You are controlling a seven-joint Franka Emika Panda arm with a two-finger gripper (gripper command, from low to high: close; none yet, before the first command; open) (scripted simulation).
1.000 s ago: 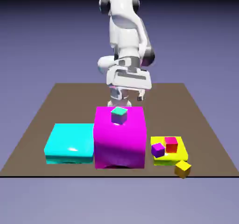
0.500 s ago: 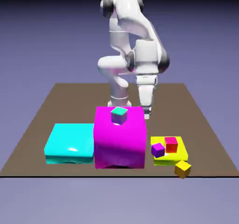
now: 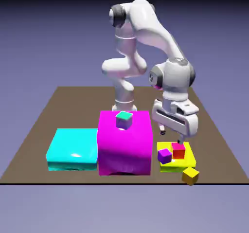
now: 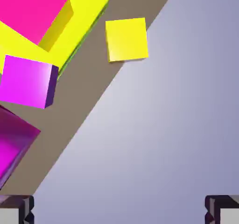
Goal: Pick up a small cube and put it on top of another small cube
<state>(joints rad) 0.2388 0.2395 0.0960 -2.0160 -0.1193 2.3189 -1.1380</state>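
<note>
Empty and spread above the yellow slab
My end effector [image 3: 171,135] hangs open, its fingers apart; at its five o'clock, the yellow-orange cube [image 3: 190,176] sits on the counter's [image 3: 73,110] near edge, just off the yellow slab's [image 3: 170,169] four-o'clock corner.

Brown tabletop [image 3: 73,108], plain blue-violet backdrop [image 3: 214,42], darkening to black above
</note>
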